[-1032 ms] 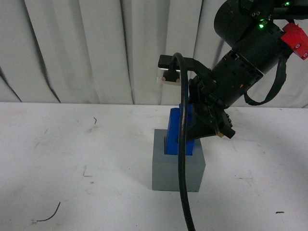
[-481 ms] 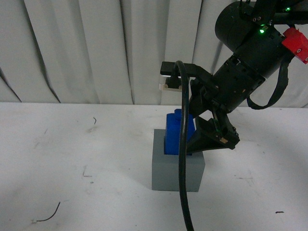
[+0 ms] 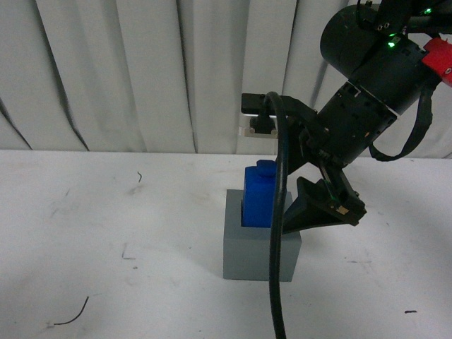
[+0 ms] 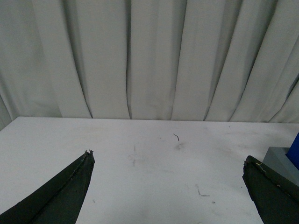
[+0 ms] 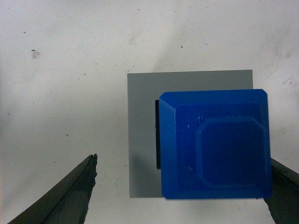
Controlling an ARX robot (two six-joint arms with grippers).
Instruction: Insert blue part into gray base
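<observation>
Front view cuts off the right arm at the top and side edges. A thick black cable [image 3: 274, 233] hangs in front and hides a strip of the blue part [image 3: 256, 198] and the gray base [image 3: 244, 254]. The bottom of the blue part is hidden down in the hole in the base's top. The rest sticks up, with its small knob on top. In the left wrist view only a corner of the base and a sliver of blue peek in at the edge.

On the left of the white worktop [image 3: 85, 233] lies a thin dark thread [image 3: 70, 316]. A white curtain [image 3: 127, 70] hangs behind.

The left end effector [image 4: 168, 157] has its fingers wide apart and holds nothing. The right end effector [image 5: 182, 161] hangs over the base, fingers wide apart, one on each side of the blue part. One finger is well clear of it. The other sits at the picture's edge, and I cannot tell if it touches.
</observation>
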